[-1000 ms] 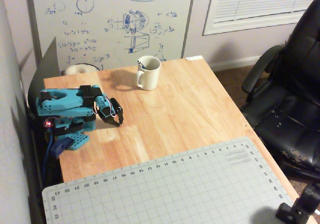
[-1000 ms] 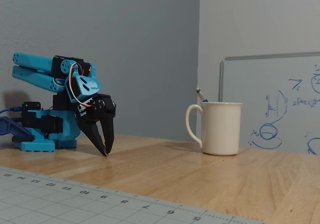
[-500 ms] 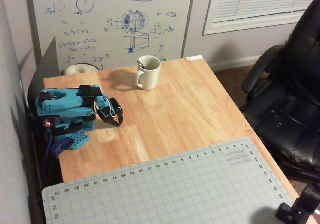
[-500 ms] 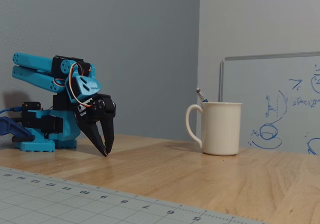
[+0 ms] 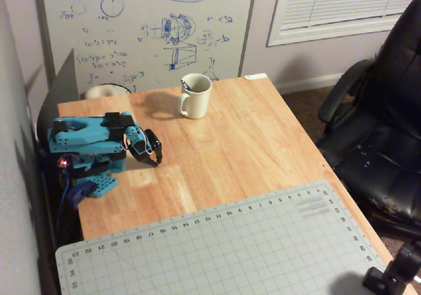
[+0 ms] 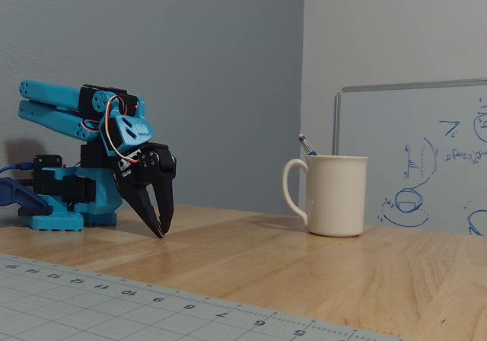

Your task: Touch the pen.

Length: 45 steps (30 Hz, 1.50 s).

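Note:
The pen (image 6: pixel 307 145) is a thin dark stick standing in a white mug (image 6: pixel 336 196); only its top end pokes above the rim. In the overhead view the pen (image 5: pixel 189 82) shows faintly inside the mug (image 5: pixel 197 101), which stands at the far middle of the wooden table (image 5: pixel 263 143). My gripper (image 6: pixel 160 233) belongs to the folded blue arm. It points down with its tips just above the table and looks shut and empty. In the overhead view the gripper (image 5: pixel 156 160) is at the left, well short of the mug.
A grey cutting mat (image 5: pixel 230 255) covers the near part of the table. A whiteboard (image 5: pixel 145 31) leans against the wall behind the mug. A black office chair (image 5: pixel 381 124) stands off the table's right side. The arm's base (image 5: pixel 92 176) sits at the left edge.

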### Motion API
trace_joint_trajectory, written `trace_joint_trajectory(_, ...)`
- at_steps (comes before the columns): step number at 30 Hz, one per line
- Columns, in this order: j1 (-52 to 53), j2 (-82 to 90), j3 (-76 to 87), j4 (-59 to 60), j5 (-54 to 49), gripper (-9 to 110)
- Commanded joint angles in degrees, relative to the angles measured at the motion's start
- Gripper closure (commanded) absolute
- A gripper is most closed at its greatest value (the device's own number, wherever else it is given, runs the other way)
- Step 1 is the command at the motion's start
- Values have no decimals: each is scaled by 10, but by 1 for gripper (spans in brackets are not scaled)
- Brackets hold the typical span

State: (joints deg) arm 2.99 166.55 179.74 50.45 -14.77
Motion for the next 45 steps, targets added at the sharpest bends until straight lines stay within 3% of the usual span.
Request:
trace_joint_trajectory(1, 4, 0, 1, 1, -1, 101)
trace_joint_trajectory(15, -2, 2, -34, -2, -10, 101)
trace_joint_trajectory(24, -157, -25, -141, 2, 1, 101)
trace_joint_trajectory(37, -291, -363, -516, 1, 45, 101)
trace_joint_trajectory(45, -328, -488, -684, 1, 62, 101)
